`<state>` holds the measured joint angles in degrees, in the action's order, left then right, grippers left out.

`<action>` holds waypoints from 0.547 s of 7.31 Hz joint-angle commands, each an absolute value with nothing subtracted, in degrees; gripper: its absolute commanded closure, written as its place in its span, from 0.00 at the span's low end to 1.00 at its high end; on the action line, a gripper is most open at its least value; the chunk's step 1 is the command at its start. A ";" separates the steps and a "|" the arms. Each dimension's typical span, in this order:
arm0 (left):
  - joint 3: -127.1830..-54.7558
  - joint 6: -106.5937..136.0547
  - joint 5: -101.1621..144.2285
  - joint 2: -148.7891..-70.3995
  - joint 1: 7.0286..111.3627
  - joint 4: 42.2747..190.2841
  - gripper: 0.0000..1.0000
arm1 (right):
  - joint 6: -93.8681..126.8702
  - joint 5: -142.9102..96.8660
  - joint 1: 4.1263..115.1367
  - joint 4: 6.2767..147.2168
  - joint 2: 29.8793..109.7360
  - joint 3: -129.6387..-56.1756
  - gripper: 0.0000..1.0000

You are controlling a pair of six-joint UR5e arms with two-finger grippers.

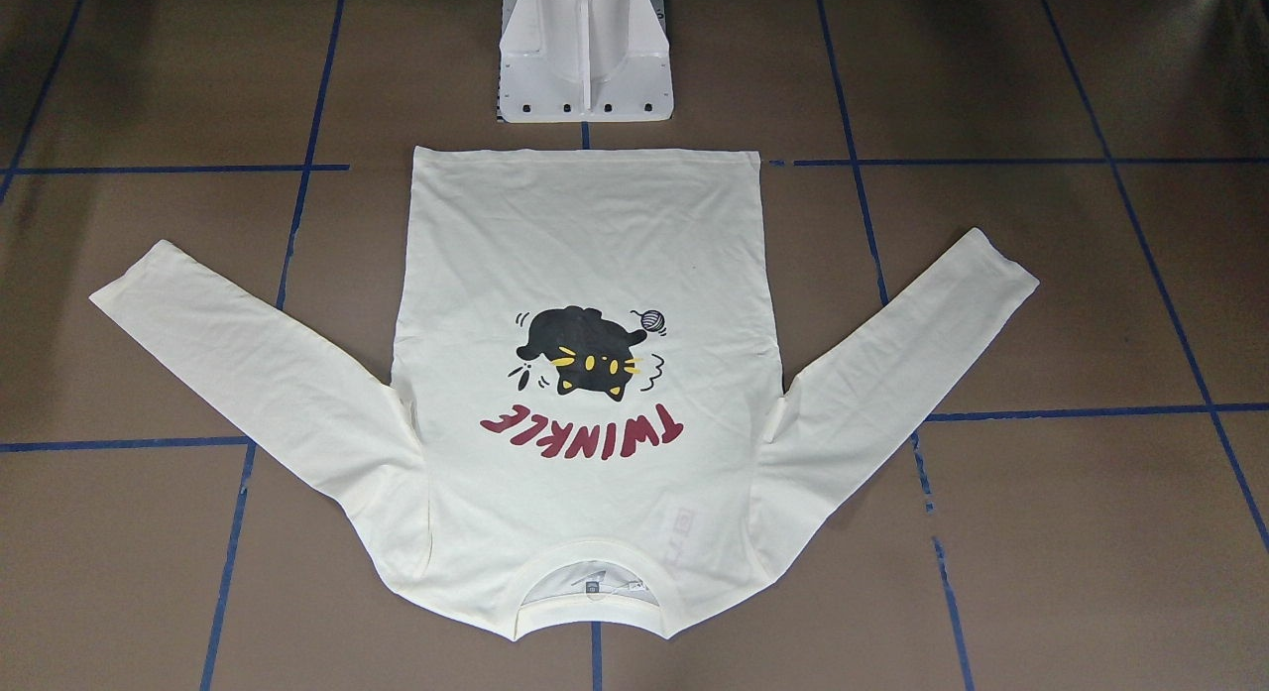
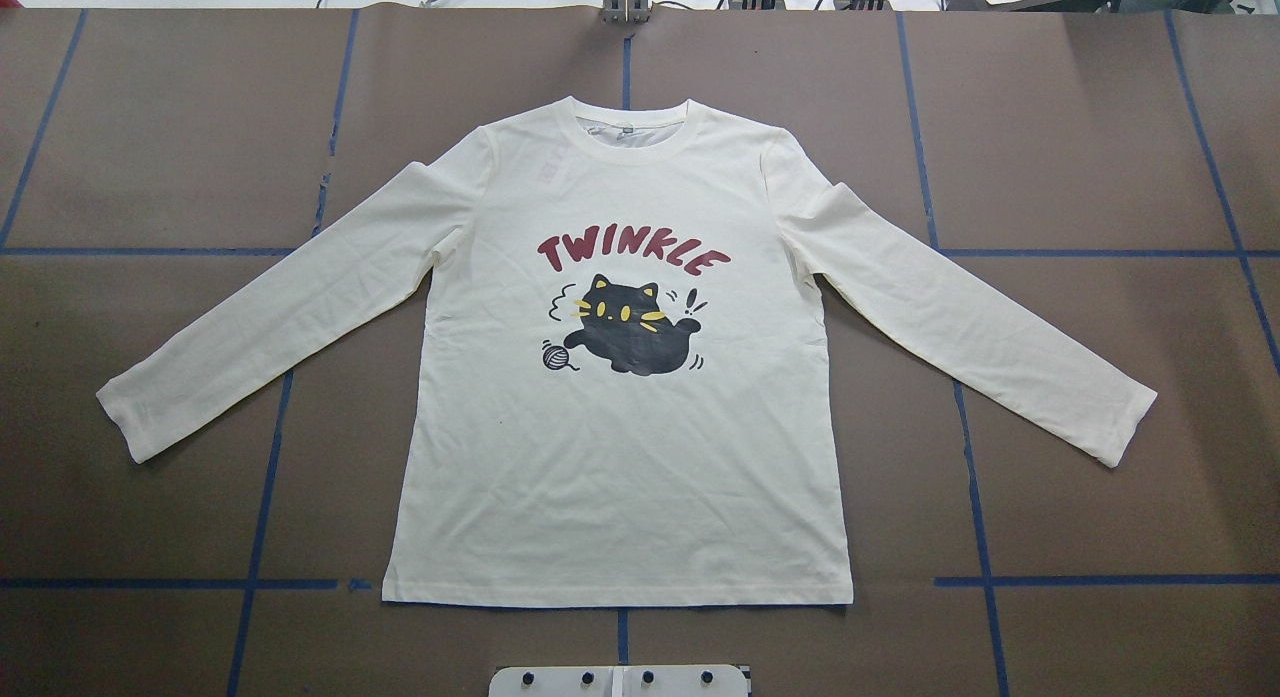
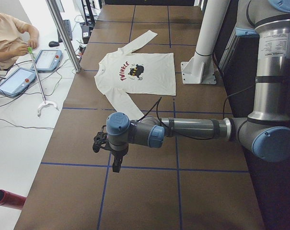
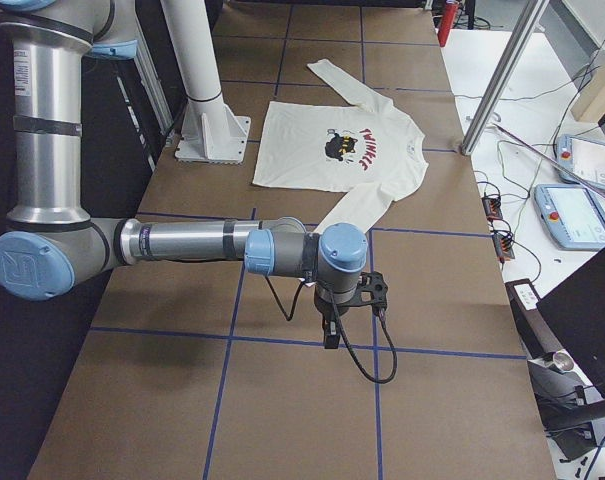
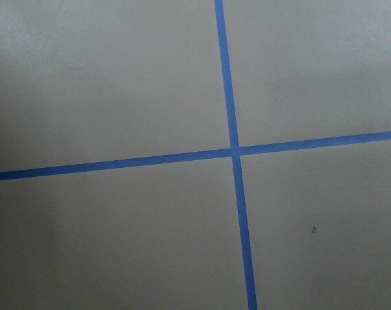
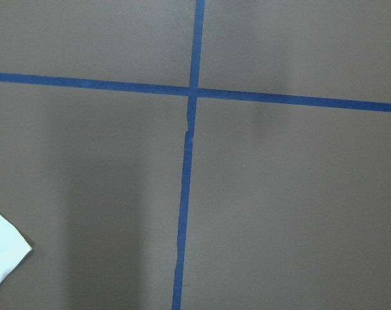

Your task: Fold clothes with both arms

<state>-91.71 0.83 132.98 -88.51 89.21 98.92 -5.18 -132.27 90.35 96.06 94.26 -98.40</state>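
The left end effector point(image 3: 116, 165) and the right end effector point(image 4: 329, 335) each hang pointing down over bare bench point(image 2: 1100, 127), one beyond each sleeve of the T-shirt point(image 2: 620, 477). From here I cannot tell whether their fingers are spread or pressed together. The cream T-shirt lies flat mid-bench, cat print up, sleeves angled out, hem nearest the white pedestal point(image 1: 585, 76). Blue tape point(image 2: 1100, 580) grids the brown surface, and a person point(image 3: 5, 38) sits at the white side table point(image 3: 20, 124) alongside.

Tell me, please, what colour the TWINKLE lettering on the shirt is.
Dark red lettering on the cream T-shirt, seen best in the overhead exterior view.
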 commanded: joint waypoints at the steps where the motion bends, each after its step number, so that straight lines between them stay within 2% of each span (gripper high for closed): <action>1: -91.93 0.36 132.54 -88.42 89.21 98.88 0.01 | -5.19 -132.36 90.35 96.06 94.22 -98.35 0.00; 4: -93.42 0.36 133.16 -88.07 89.21 99.23 0.01 | -5.01 -132.28 90.35 96.06 94.22 -101.49 0.00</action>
<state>-92.47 0.62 133.13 -88.40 89.21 99.11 -5.32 -132.30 90.35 96.06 94.22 -99.53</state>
